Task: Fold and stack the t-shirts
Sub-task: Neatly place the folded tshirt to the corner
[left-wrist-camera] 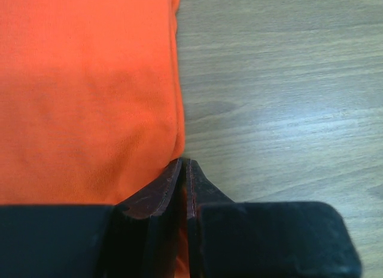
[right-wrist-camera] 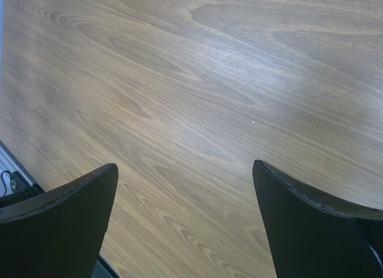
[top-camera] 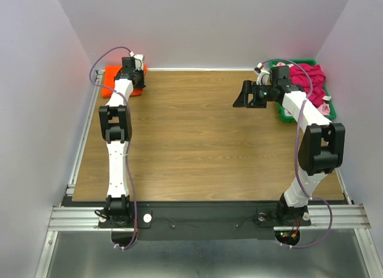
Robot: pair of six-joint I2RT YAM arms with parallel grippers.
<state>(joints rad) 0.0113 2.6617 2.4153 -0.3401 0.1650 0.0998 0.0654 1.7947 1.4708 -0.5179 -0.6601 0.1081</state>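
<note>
The folded orange shirt (top-camera: 109, 79) lies at the upper left of the overhead frame, on the far corner of the bench (top-camera: 197, 146). In the left wrist view the left pincer (left-wrist-camera: 184, 162) is pressed nearly together on the shirt's right edge, and orange cloth shows in the thin slit between its fingers. The right pincer (top-camera: 244, 96) is spread wide above bare wood at the upper right. Just beside it a magenta shirt (top-camera: 311, 81) is heaped in a green bin (top-camera: 286, 115).
</note>
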